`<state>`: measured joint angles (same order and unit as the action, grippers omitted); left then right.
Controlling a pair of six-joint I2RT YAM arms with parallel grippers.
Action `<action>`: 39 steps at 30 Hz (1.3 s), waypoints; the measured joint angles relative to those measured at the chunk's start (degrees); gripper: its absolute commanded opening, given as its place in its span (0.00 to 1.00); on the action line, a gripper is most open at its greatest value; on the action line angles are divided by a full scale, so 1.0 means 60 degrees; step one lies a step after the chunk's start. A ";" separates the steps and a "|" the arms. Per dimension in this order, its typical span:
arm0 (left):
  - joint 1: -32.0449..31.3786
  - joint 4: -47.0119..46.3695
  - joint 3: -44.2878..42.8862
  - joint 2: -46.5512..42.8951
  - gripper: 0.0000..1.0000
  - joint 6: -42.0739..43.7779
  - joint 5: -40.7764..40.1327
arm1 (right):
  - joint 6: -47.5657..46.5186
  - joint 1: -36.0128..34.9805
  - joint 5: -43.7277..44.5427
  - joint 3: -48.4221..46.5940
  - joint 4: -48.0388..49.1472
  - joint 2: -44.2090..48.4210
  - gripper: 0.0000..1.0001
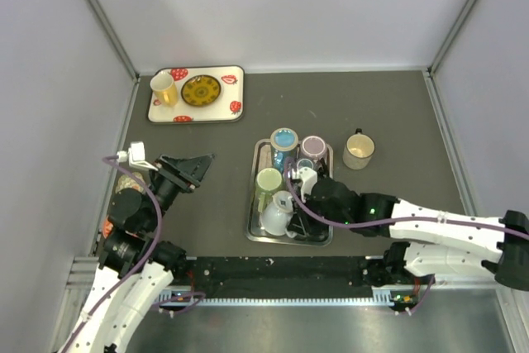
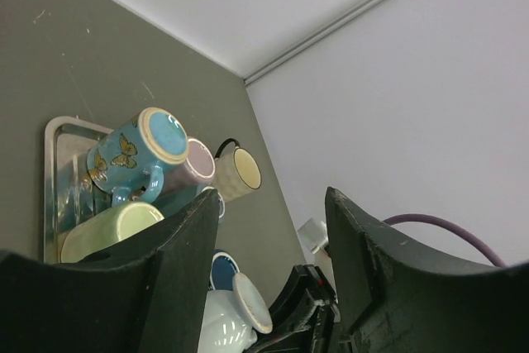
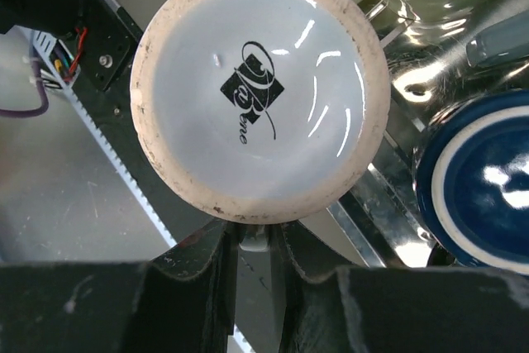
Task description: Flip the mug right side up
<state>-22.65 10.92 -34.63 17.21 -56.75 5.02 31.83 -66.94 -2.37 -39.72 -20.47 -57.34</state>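
Note:
A white mug (image 1: 277,214) is held upside down above the near left of a metal tray (image 1: 253,151). In the right wrist view its base with a black logo (image 3: 260,88) faces the camera. My right gripper (image 1: 299,207) is shut on the mug's white handle (image 3: 254,242), the fingers close on either side just below the base. The mug also shows in the left wrist view (image 2: 235,320). My left gripper (image 1: 194,167) is open and empty, raised above the table left of the tray and pointing towards it.
The tray holds a blue butterfly mug (image 1: 283,140), a pink mug (image 1: 313,148), a green mug (image 1: 269,180) and a dark blue mug (image 3: 479,179). A beige mug (image 1: 359,150) stands upright right of the tray. A strawberry tray (image 1: 233,107) with a yellow cup and plate sits back left.

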 measured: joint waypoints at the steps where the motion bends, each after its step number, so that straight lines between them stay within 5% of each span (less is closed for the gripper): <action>1: 0.0000 0.0055 0.0007 -0.0029 0.59 0.0015 0.0000 | 0.0026 -0.0015 0.0036 0.0004 0.0073 -0.0182 0.00; 22: 0.0000 0.0725 0.0375 -0.0353 0.59 0.0412 -0.0200 | -0.0029 -0.1461 0.3268 -0.0004 0.0878 -0.3191 0.00; 26: 0.0000 0.0882 0.0444 -0.0423 0.60 0.0452 -0.0255 | -0.0007 -0.1632 0.3687 -0.0004 0.1042 -0.3410 0.21; 32: 0.0000 0.0980 0.0554 -0.0535 0.60 0.0463 -0.0284 | 0.0168 -0.1847 0.3858 -0.0004 0.1053 -0.3472 0.29; 35: 0.0000 0.0980 0.0645 -0.0543 0.60 0.0459 -0.0280 | 0.0222 -0.1891 0.3843 -0.0004 0.1056 -0.3475 0.27; 39: 0.0000 0.1027 0.0769 -0.0543 0.59 0.0455 -0.0277 | 0.0248 -0.1931 0.3690 -0.0011 0.1100 -0.3563 0.11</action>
<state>-22.65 17.08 -30.02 13.96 -54.02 3.36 33.32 -78.52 19.77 -39.79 -13.87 -78.72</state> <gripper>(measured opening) 0.598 0.228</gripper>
